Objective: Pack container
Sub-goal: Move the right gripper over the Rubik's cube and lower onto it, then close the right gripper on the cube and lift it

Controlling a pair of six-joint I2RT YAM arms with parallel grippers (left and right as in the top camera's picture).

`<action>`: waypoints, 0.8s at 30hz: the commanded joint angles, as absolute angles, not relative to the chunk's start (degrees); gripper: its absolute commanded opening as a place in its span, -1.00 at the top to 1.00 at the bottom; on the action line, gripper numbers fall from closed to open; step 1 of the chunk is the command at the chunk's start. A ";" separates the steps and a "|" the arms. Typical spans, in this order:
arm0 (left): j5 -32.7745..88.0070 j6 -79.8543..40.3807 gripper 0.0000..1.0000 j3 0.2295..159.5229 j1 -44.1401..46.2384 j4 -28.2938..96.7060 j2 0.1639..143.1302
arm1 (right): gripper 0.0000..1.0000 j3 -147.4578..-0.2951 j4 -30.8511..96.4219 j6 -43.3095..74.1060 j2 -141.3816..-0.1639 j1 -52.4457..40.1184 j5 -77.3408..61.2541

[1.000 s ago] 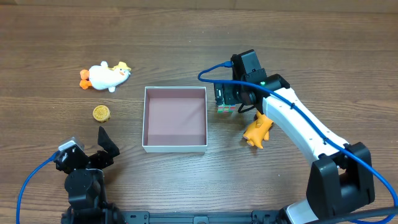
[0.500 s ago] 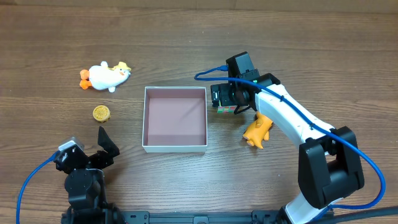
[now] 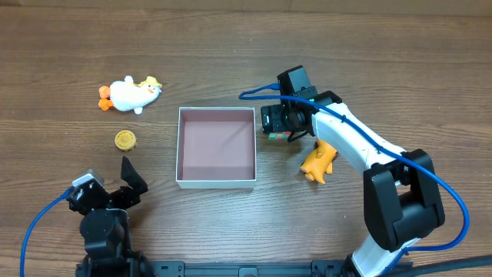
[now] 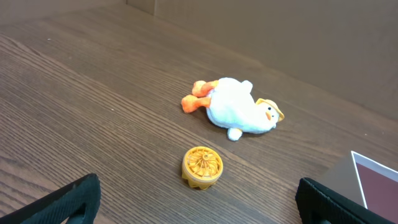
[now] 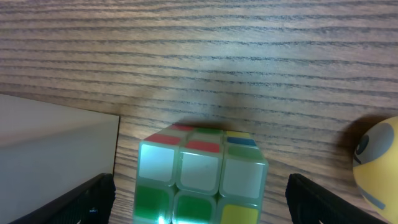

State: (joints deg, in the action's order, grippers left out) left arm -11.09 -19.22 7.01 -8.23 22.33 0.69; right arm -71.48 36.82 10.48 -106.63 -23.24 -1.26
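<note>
The container (image 3: pixel 216 146), a shallow square box with white walls and a mauve inside, sits at the table's middle with nothing in it. Its wall shows in the right wrist view (image 5: pixel 56 149) and a corner in the left wrist view (image 4: pixel 376 180). My right gripper (image 3: pixel 278 127) is open, its fingers straddling a multicoloured puzzle cube (image 3: pixel 277 136) just right of the container. In the right wrist view the cube (image 5: pixel 199 177) lies between the wide-apart fingers (image 5: pixel 199 202). My left gripper (image 3: pixel 127 181) is open and empty near the front left; its fingertips (image 4: pixel 199 205) frame the bottom corners of the left wrist view.
A white plush duck (image 3: pixel 132 94) (image 4: pixel 239 112) lies at the back left. A small yellow ribbed disc (image 3: pixel 125 139) (image 4: pixel 202 166) sits in front of it. An orange-yellow toy (image 3: pixel 318 161) (image 5: pixel 379 162) lies right of the cube under the right arm.
My right gripper has shifted slightly left, towards the container, staying open over the cube. The left arm and the toys have not moved.
</note>
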 commanded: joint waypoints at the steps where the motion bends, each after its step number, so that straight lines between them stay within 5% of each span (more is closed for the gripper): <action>1: -10.46 -18.00 -1.00 6.52 -8.05 22.04 0.25 | -0.80 -72.49 35.99 10.46 -106.80 -23.07 -0.89; 13: -10.46 -18.00 -1.00 6.52 -8.05 22.04 0.25 | -0.81 -72.44 36.23 10.04 -108.57 -22.92 -0.03; 24: -10.46 -18.00 -1.00 6.52 -8.05 22.04 0.47 | -0.40 -72.44 36.25 10.04 -108.57 -21.08 -0.03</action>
State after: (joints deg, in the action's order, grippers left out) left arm -11.09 -19.22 7.01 -8.23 22.33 0.69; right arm -71.48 36.56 10.22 -108.18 -21.39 -0.60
